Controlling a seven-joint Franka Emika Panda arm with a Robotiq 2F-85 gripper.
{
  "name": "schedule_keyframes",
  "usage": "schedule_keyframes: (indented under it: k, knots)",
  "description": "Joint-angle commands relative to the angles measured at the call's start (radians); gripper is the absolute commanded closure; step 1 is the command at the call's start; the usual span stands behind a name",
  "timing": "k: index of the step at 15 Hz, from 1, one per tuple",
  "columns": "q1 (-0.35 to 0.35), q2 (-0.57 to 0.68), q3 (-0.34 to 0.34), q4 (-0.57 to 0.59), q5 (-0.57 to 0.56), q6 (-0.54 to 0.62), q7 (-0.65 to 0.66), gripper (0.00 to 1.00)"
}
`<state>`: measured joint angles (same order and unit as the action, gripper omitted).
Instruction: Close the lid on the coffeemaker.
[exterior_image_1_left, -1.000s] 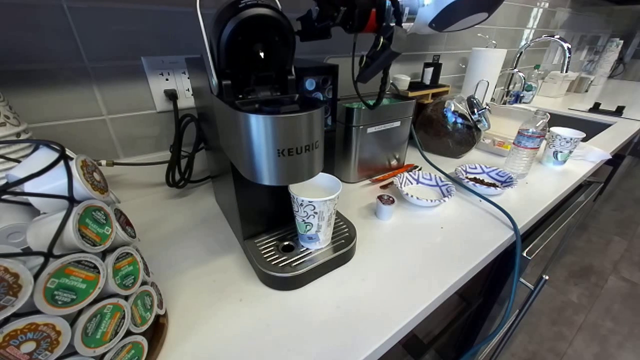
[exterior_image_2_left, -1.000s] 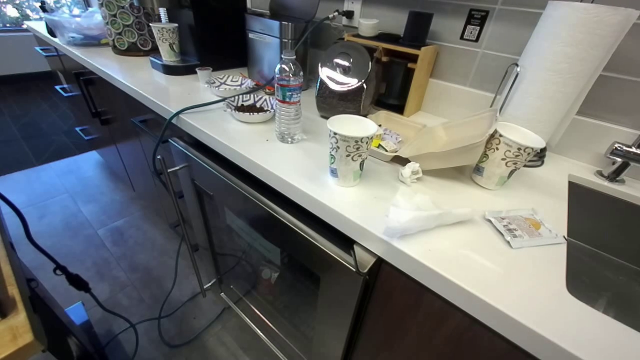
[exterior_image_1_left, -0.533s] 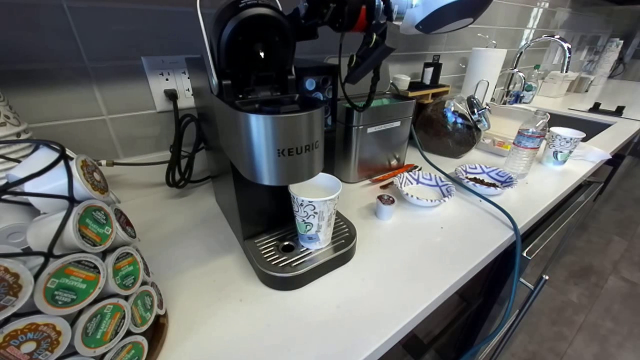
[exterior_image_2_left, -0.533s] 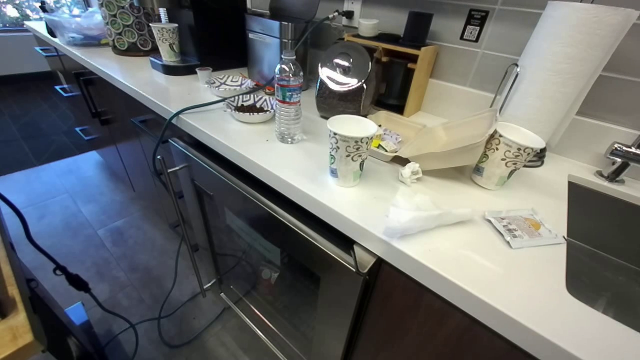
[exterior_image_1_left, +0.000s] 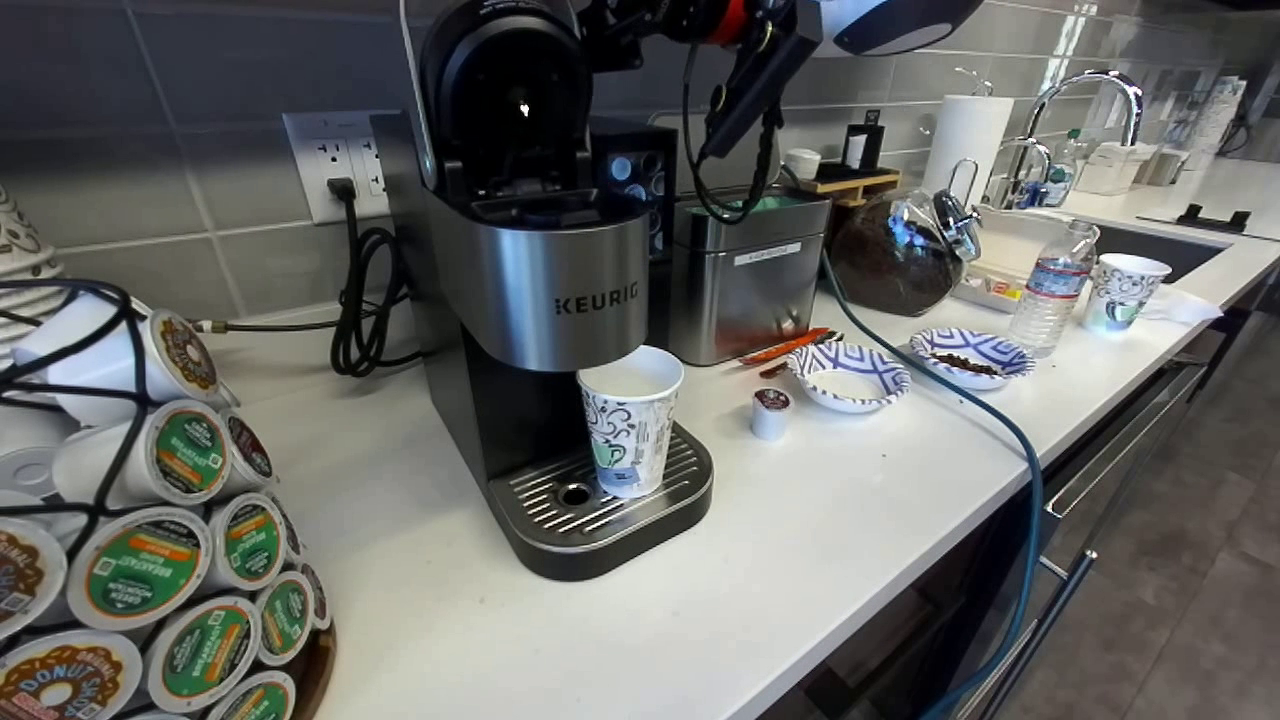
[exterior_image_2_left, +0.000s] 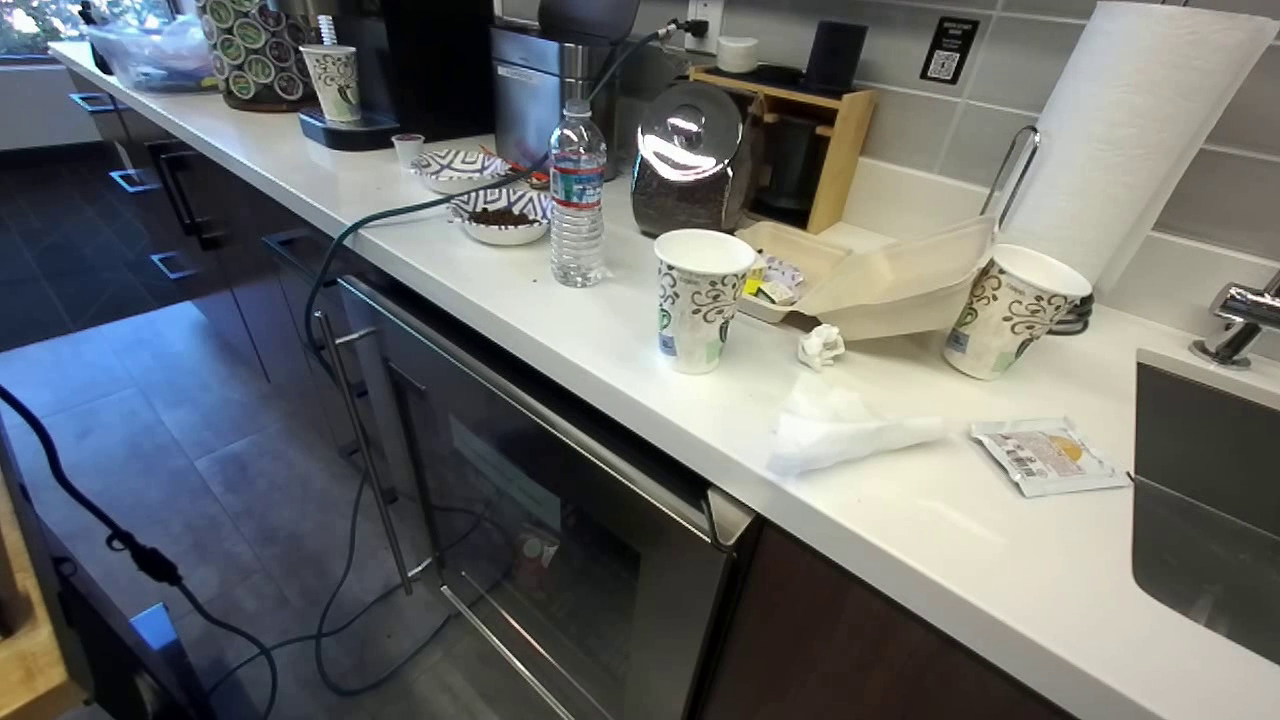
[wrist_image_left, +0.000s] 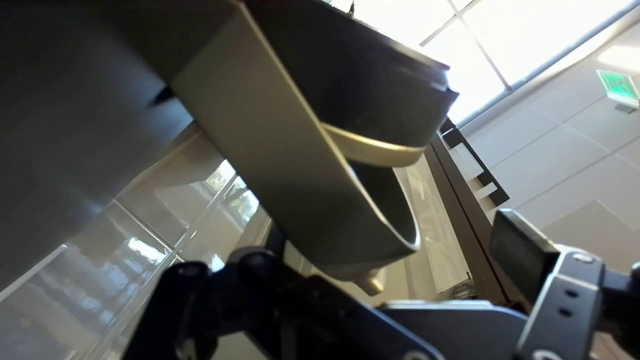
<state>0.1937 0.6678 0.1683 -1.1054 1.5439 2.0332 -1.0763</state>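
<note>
Exterior view: raised lid (exterior_image_1_left: 512, 100) just beside claw (exterior_image_1_left: 603, 40).

Gripper (exterior_image_1_left: 608, 42): shifted left, seen in an exterior view, from just beside the lid (exterior_image_1_left: 510, 130) a second ago to reaching its edge in sight; contact I cannot confirm.
Red band (exterior_image_1_left: 733, 22): first carried left, then raised in the last half second.
White arm section (exterior_image_1_left: 838, 12): moved left and slightly up.
Black bar (exterior_image_1_left: 765, 80): lifted; more of its length now shows.
Cable (exterior_image_1_left: 768, 150): loop swung left, then back right.
Handle (exterior_image_1_left: 415, 85): upper end now slightly farther right in the same view than half a second ago.
</note>
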Motion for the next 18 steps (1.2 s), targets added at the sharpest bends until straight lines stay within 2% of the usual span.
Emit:
schedule_keyframes:
  k: [1,7,18]
  knots:
    - [-0.010,-0.066,0.003,-0.089,-0.013,-0.044,0.121,0.00]
    - [-0.019,-0.130,0.014,-0.169,-0.011,-0.038,0.254,0.00]
    - [-0.027,-0.307,-0.005,-0.431,0.001,-0.004,0.385,0.00]
